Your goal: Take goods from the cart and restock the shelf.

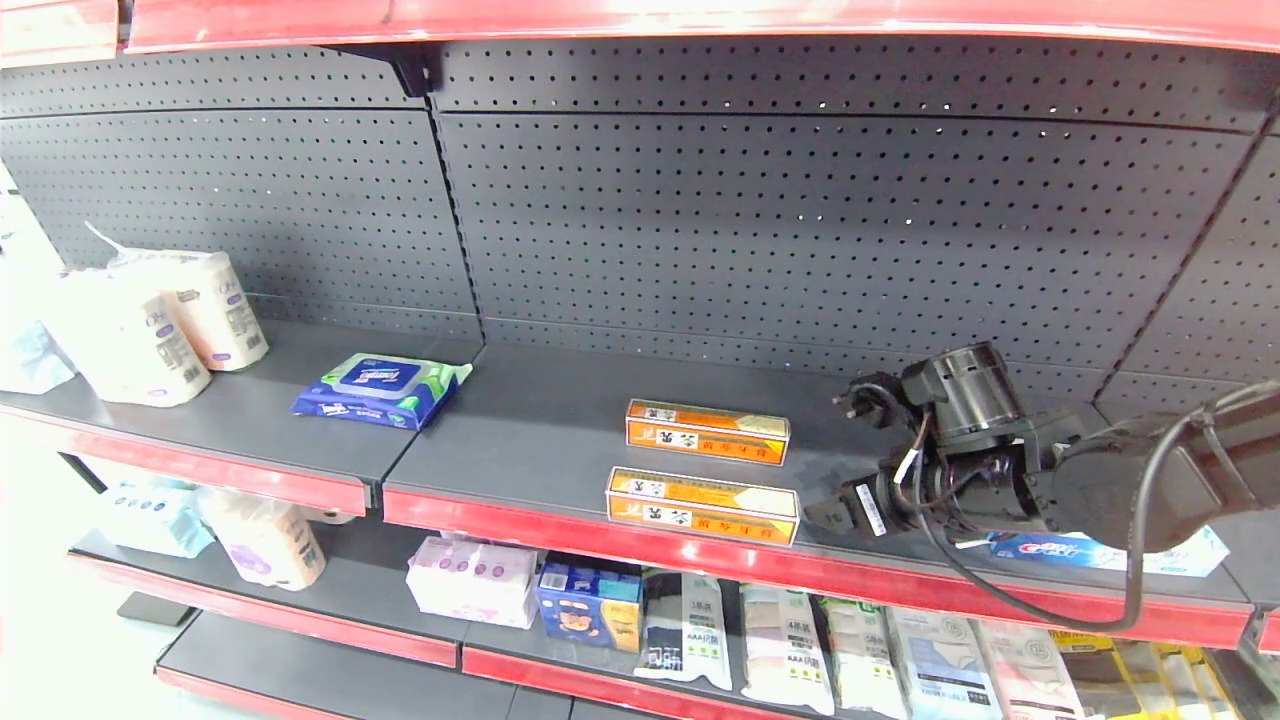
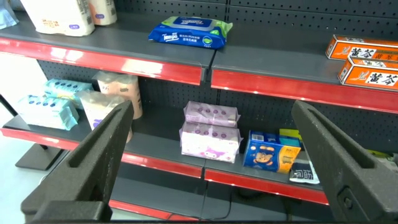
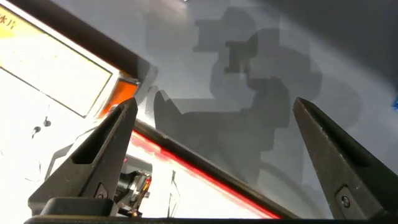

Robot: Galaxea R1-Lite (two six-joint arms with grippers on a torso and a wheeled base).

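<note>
Two orange toothpaste boxes lie on the grey shelf (image 1: 560, 420), one at the front edge (image 1: 702, 505) and one behind it (image 1: 707, 432). My right gripper (image 1: 822, 512) hovers just off the right end of the front box, open and holding nothing. In the right wrist view the open right gripper (image 3: 216, 106) is low over the shelf board, with the end of the front orange box (image 3: 56, 68) beside one finger. My left gripper (image 2: 211, 109) is open and empty, out in front of the shelving, facing the lower shelves.
A blue wet-wipes pack (image 1: 382, 390) and white tissue rolls (image 1: 150, 320) sit further left on the same shelf. A blue-and-white toothpaste box (image 1: 1100, 550) lies under my right arm. Lower shelves hold purple tissue packs (image 2: 210, 129), small boxes (image 2: 272, 150) and bagged goods (image 1: 800, 640).
</note>
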